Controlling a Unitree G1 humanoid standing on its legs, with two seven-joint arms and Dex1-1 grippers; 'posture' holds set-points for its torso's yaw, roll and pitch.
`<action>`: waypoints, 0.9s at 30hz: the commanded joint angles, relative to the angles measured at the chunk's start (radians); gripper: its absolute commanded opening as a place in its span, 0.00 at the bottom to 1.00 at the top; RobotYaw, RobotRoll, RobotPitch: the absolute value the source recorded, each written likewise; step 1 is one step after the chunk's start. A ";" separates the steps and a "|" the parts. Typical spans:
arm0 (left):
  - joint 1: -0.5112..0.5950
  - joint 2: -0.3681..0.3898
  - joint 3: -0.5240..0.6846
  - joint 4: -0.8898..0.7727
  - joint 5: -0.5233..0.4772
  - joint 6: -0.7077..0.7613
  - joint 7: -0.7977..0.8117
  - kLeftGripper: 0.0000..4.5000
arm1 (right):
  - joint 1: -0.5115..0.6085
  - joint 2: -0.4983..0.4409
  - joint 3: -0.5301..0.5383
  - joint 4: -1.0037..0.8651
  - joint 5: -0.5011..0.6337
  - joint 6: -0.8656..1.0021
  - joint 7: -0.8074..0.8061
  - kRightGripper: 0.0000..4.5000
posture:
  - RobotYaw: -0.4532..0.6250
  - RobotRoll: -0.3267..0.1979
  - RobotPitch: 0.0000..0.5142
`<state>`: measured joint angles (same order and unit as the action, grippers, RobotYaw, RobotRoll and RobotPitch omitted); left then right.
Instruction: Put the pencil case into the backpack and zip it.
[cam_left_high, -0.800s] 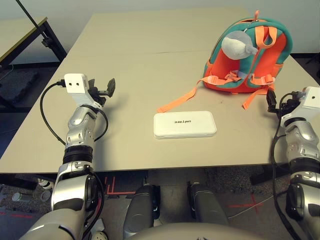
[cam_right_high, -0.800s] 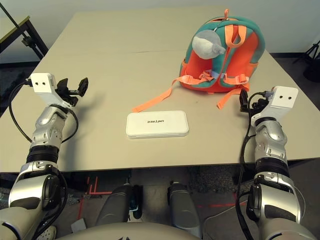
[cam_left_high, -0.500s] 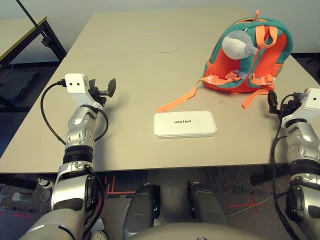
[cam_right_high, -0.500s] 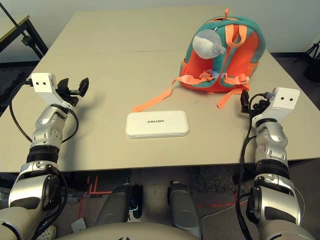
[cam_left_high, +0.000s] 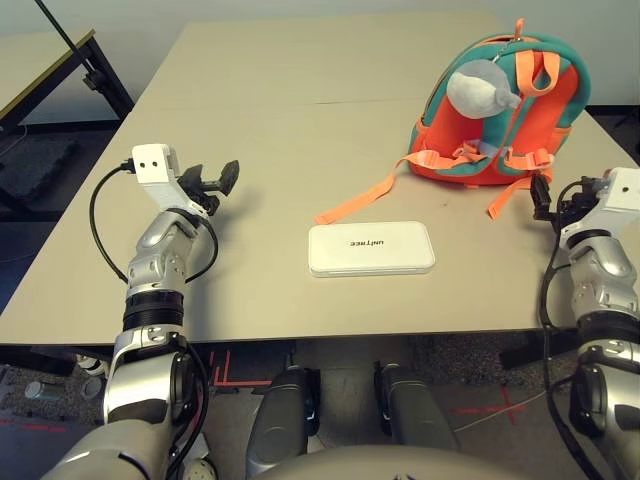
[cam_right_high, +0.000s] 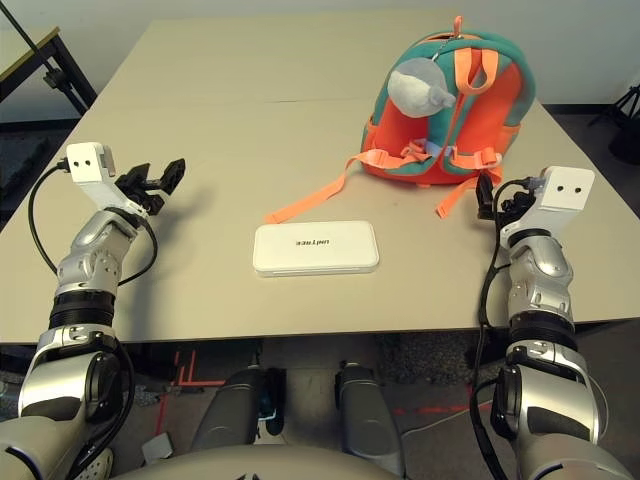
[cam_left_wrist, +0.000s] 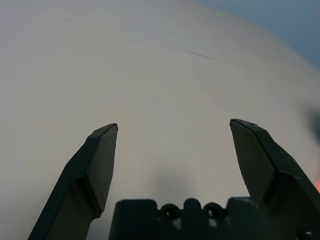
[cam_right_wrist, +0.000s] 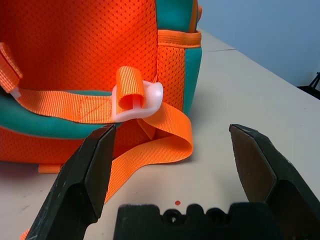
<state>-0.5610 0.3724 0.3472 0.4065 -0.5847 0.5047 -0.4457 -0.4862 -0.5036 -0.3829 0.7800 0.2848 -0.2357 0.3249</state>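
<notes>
Table front edge: table (cam_left_high: 250, 300) runs across in front of the robot, dark floor (cam_left_high: 470, 440) below it with red tape lines (cam_left_high: 245, 383).
Pencil case: white hard pencil case (cam_left_high: 371, 249), flat on table close to front edge, between the two grippers, long side roughly along the edge, dark "UNITREE" lettering on top.
Left gripper: left gripper (cam_left_wrist: 173, 121) above table, left of the pencil case and well apart from it; fingers apart, nothing between them.
Right gripper: right gripper (cam_right_wrist: 172, 125) at the right, near the backpack's lower part; fingers apart, nothing clamped.
Straps: light-orange straps (cam_right_high: 306, 203) trail from the backpack onto table, one reaching toward the pencil case, end just behind it; another hangs down near right gripper. Pale strap buckle (cam_right_wrist: 137, 101) seen close in right wrist view.
Backpack: orange and teal backpack (cam_right_high: 400, 128), upright on table, behind and to the right of the pencil case, strap side facing robot.
Plush: grey plush toy (cam_right_high: 419, 88) hanging on the backpack's upper left.
Top loop: small orange loop (cam_right_high: 457, 26) sticks up at the backpack's top.
Far back: pale wall (cam_left_high: 330, 8) behind table.
</notes>
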 joint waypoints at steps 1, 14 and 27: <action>0.019 0.034 0.008 -0.109 -0.159 0.308 -0.061 1.00 | -0.005 0.002 0.007 0.007 -0.007 0.011 0.009 0.99 | 0.29 0.62 0.21; 0.082 0.054 -0.051 -0.218 -0.341 0.835 -0.107 1.00 | 0.020 0.002 0.058 -0.050 -0.011 0.075 0.085 0.99 | 0.28 0.62 0.20; 0.070 0.026 -0.083 -0.068 -0.298 0.884 -0.161 1.00 | 0.063 0.005 0.092 -0.123 -0.034 0.123 0.123 0.99 | 0.27 0.62 0.19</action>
<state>-0.4946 0.4019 0.2834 0.3078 -0.9018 1.3868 -0.5939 -0.4391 -0.5025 -0.2957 0.6748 0.2572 -0.1249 0.4452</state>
